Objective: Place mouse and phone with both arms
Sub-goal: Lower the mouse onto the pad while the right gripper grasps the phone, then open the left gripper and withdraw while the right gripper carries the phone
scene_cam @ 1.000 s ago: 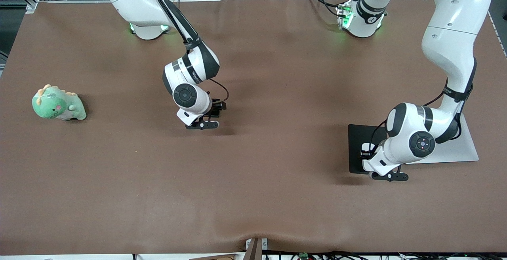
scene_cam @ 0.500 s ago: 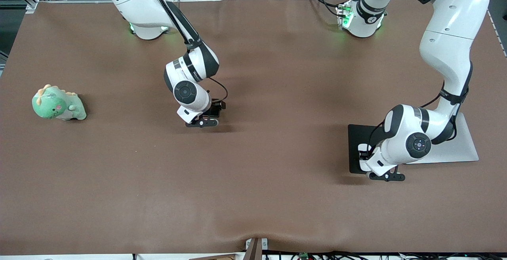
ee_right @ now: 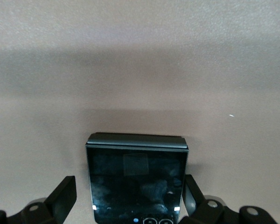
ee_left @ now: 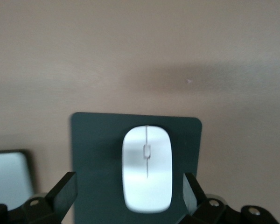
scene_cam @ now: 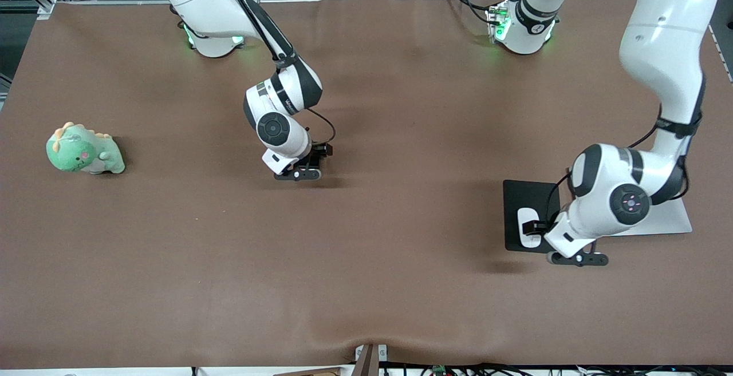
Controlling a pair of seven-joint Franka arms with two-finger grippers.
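The white mouse (scene_cam: 528, 227) (ee_left: 146, 175) lies on a black pad (scene_cam: 518, 198) (ee_left: 91, 154) toward the left arm's end of the table. My left gripper (scene_cam: 575, 258) (ee_left: 129, 196) hangs well above the mouse. It is open, its fingers (ee_left: 63, 191) spread wide above the mouse without touching it. The black phone (ee_right: 136, 182) lies flat on the brown table between the spread fingers (ee_right: 63, 196) of my open right gripper (scene_cam: 298, 174) (ee_right: 129, 198). In the front view the right hand hides the phone.
A silver laptop (scene_cam: 673, 221) (ee_left: 9, 179) lies closed beside the pad, partly under the left arm. A green dinosaur plush (scene_cam: 83, 150) sits toward the right arm's end of the table. The brown table cover (scene_cam: 401, 284) is bare between the arms.
The left gripper has opened and let go of the mouse, then risen, so more of the mouse shows. The right hand has shifted slightly toward its base.
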